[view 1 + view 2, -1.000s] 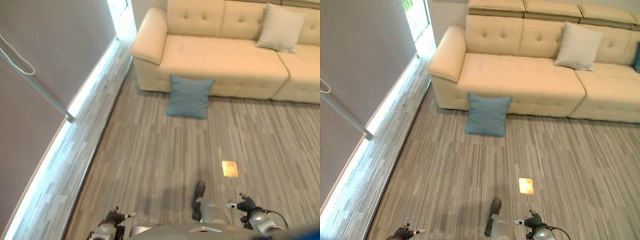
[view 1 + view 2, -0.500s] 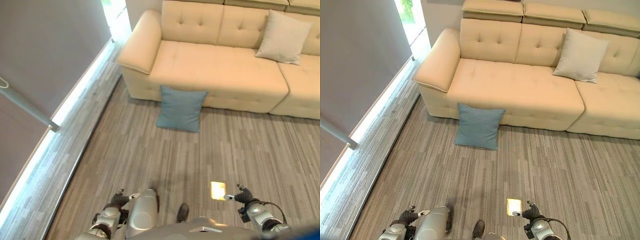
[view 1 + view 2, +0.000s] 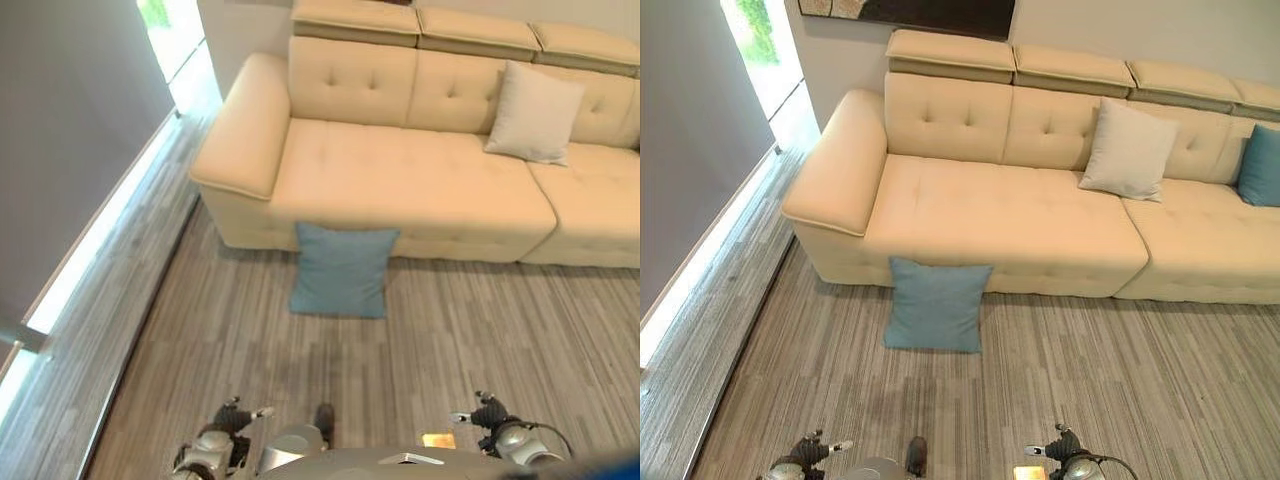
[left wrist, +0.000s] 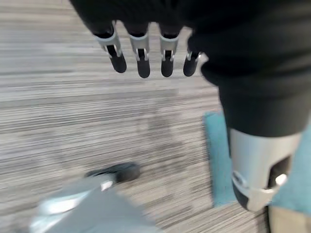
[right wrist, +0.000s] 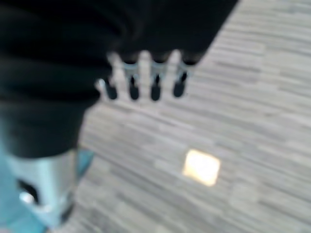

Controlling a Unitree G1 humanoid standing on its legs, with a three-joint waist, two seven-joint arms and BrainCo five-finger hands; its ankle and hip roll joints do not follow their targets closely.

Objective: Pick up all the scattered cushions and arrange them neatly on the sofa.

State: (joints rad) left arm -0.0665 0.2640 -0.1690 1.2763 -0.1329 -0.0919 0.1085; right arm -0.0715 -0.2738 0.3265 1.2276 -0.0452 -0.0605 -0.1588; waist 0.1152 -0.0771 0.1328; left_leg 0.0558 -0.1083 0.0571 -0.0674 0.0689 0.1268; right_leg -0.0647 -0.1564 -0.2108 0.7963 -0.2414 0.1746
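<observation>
One square blue fabric cushion (image 3: 342, 270) is leaning against the front of the cream tufted leather sofa (image 3: 400, 180), standing on the grey striped floor (image 3: 250, 340), so it looks like the scattered piece awaiting collection. A pale beige square cushion (image 3: 533, 113) is already propped against the sofa's backrest. Both hands are hanging low, well apart from the blue cushion, probably because the robot is walking up to it: the left hand (image 4: 146, 48) is showing relaxed, straight fingers grasping nothing, and the right hand (image 5: 146, 77) is doing likewise. The right eye view is adding a teal cushion (image 3: 1261, 166) resting at the sofa's far right.
</observation>
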